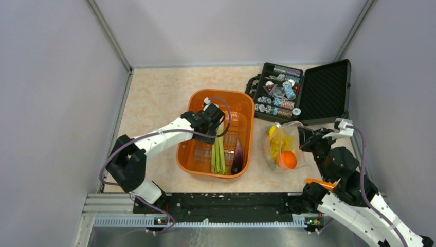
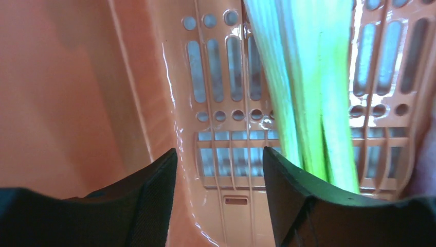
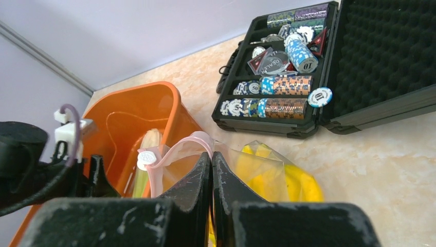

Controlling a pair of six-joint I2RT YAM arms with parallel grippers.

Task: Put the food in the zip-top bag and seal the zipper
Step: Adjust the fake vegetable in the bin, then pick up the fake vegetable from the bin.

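Bananas [image 1: 274, 135] and an orange [image 1: 288, 159] are already lying inside the bag [image 1: 282, 146] on the counter's [image 1: 154, 103] right side, so roughly half the job is looking done. Green stalks [image 1: 219, 154] and the eggplant [image 1: 237, 157] are waiting in the orange basket [image 1: 191, 100], and the zipper [image 3: 180, 146] is gaping unsealed. The left claw [image 2: 220, 159] is hanging spread inside the basket, just beside the stalks, gripping nothing. The right claw [image 3: 212, 159] is pressing together on the bag's mouth edge. An open black case [image 1: 329, 90] is sitting behind the bag, blocking nothing. The basket's walls are probably crowding the reach.
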